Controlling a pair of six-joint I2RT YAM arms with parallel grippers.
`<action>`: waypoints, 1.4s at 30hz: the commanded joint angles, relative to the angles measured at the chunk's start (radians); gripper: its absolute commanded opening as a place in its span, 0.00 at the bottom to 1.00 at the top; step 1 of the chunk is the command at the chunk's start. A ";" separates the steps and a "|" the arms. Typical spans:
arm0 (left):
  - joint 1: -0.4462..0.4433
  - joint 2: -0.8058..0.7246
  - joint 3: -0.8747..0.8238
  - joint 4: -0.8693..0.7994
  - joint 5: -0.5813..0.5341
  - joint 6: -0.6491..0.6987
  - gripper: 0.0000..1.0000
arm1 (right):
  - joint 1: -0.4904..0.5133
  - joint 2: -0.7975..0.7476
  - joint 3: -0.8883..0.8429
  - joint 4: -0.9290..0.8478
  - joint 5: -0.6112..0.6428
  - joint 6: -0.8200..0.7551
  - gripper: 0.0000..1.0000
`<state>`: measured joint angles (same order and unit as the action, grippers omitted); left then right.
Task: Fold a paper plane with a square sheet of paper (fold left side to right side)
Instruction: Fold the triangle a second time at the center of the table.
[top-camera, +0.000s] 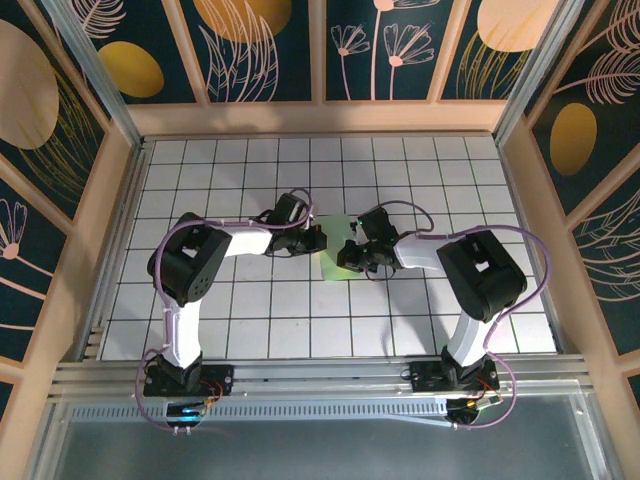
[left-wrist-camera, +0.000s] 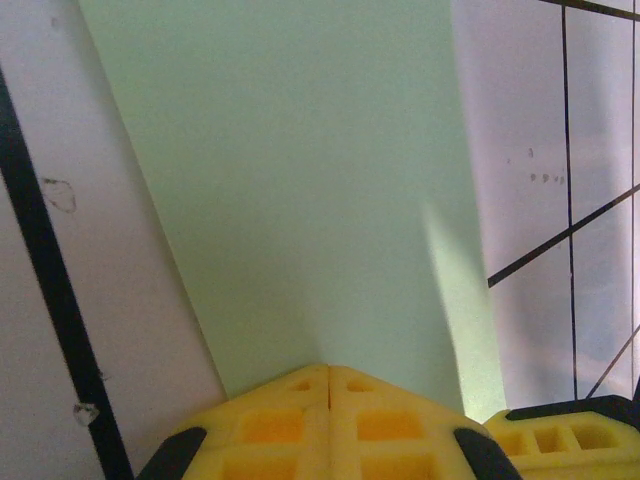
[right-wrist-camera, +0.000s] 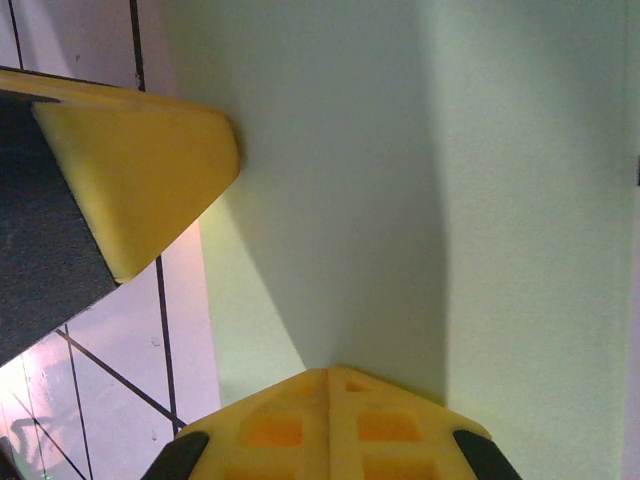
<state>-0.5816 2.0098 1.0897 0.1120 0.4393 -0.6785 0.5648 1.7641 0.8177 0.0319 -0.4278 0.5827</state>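
Observation:
The pale-green square sheet of paper (top-camera: 333, 265) lies flat on the white grid table, showing as a narrow upright strip between the two arms. My left gripper (top-camera: 318, 240) reaches in from the left and is shut, its yellow tips (left-wrist-camera: 328, 368) resting on the paper (left-wrist-camera: 300, 180) with nothing between them. My right gripper (top-camera: 352, 250) comes in from the right, also shut, its tips (right-wrist-camera: 328, 370) down on the paper (right-wrist-camera: 400, 180). One left fingertip (right-wrist-camera: 140, 170) sits at the sheet's edge in the right wrist view. No paper plane shape is visible.
The white tiled table (top-camera: 250, 180) with black grid lines is boxed in by wooden rails (top-camera: 320, 118) and patterned walls. The right gripper's yellow finger (left-wrist-camera: 560, 432) lies close beside the left one. Open tiles surround the paper on all sides.

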 joint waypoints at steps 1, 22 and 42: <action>0.004 0.018 -0.029 -0.011 -0.025 0.000 0.00 | 0.002 0.045 -0.017 -0.149 0.068 -0.001 0.00; 0.002 0.015 -0.045 -0.022 -0.031 0.042 0.00 | -0.131 -0.196 -0.096 -0.224 -0.044 -0.035 0.58; 0.003 0.017 -0.047 -0.021 -0.030 0.042 0.00 | -0.130 -0.134 -0.115 -0.039 -0.168 0.044 0.40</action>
<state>-0.5816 2.0075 1.0733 0.1387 0.4404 -0.6582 0.4316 1.6093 0.7082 -0.0532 -0.5663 0.6102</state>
